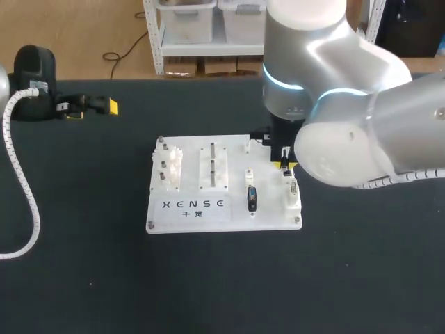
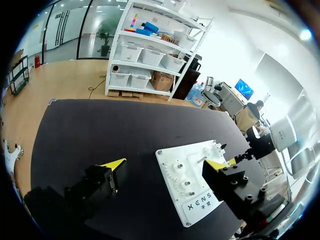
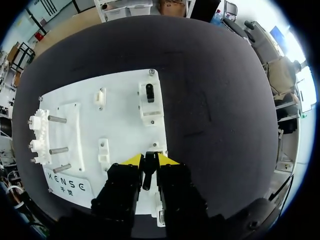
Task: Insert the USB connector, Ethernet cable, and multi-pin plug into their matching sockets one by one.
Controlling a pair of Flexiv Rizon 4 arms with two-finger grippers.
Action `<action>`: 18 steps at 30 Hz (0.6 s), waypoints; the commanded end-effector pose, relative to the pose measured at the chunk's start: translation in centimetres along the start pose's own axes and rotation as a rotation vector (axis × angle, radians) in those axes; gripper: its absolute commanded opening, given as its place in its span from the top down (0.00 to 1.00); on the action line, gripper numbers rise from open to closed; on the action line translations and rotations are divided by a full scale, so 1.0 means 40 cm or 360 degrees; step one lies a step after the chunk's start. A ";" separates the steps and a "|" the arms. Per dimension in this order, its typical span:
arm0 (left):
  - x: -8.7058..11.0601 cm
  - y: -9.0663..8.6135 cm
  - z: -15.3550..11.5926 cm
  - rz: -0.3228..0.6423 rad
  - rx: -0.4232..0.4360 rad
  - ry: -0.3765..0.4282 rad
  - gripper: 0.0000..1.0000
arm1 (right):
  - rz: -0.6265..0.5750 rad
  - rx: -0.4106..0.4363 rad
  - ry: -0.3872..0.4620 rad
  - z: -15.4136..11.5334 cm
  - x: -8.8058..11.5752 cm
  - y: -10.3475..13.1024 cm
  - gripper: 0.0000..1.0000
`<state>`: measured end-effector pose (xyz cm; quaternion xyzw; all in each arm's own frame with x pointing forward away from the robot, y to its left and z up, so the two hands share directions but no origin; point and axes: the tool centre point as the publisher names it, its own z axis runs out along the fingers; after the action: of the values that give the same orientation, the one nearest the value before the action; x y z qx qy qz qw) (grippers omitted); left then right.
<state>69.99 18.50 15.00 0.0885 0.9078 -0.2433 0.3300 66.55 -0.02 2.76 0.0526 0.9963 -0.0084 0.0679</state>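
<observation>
The slim black connector (image 3: pixel 148 172) is pinched between the yellow tips of the right pincer (image 3: pixel 150 160), just over the right side of the white socket board (image 3: pixel 125 125); which of the three plugs it is, I cannot tell. On the board, ahead of that pincer, a black plug (image 3: pixel 149 92) sits in a white block; in the head view another black connector (image 1: pixel 252 198) stands in a block near the board's front edge. The left pincer (image 2: pixel 166 164) hangs well off to the board's left over the dark tabletop (image 1: pixel 83 243), its fingers spread wide and holding nothing. I judge one insertion to be in hand and not yet seated; whether the two black pieces on the board count as finished, the pictures do not settle.
</observation>
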 end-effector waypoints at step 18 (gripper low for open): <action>0.000 0.000 0.000 0.0000 0.0000 0.0000 0.00 | 0.0010 0.0012 0.0013 0.012 0.004 -0.016 1.00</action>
<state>69.99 18.50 15.00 0.0885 0.9078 -0.2433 0.3300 66.36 -0.68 2.34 0.0555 0.9964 -0.0110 0.0631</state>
